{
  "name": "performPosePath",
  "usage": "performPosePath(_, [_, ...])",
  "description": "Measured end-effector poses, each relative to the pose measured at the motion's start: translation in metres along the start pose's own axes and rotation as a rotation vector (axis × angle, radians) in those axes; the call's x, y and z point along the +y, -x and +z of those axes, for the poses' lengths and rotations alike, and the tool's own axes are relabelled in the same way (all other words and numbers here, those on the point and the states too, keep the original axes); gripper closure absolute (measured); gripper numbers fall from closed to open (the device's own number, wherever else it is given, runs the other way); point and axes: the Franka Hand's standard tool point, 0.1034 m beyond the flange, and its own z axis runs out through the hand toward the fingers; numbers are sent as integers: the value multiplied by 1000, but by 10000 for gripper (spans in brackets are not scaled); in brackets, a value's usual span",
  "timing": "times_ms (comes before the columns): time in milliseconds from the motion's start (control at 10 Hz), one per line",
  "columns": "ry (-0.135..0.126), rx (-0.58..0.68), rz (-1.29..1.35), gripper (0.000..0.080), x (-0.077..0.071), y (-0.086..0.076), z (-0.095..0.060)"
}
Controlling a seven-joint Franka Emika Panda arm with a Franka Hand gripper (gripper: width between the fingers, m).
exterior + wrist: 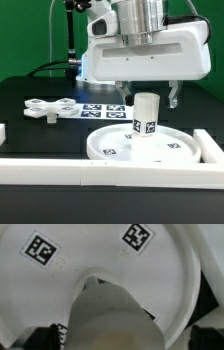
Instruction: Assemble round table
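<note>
The round disc (108, 150) lies flat on the black table with its rim up. It fills most of the wrist view (90, 252), where two of its tags show. The short cylindrical leg (146, 116) stands upright on the disc's middle, tags facing the camera. In the wrist view the leg (110, 308) rises toward the camera. My gripper (151, 100) is open, one finger on each side of the leg's top and apart from it. In the wrist view the gripper (120, 339) shows as dark fingers (40, 338) beside the leg. The cross-shaped lobed base (50, 108) lies flat toward the exterior view's left.
The marker board (100, 108) lies behind the disc. White border rails run along the front (100, 172), the exterior view's right (210, 148) and its left edge (3, 130). The arm's white body (150, 50) hangs over the disc.
</note>
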Motion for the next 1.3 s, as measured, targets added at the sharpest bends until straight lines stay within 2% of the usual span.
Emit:
performPosePath(600, [13, 8, -427, 151, 1, -1, 0])
performPosePath(1300, [81, -14, -1186, 151, 1, 4, 3])
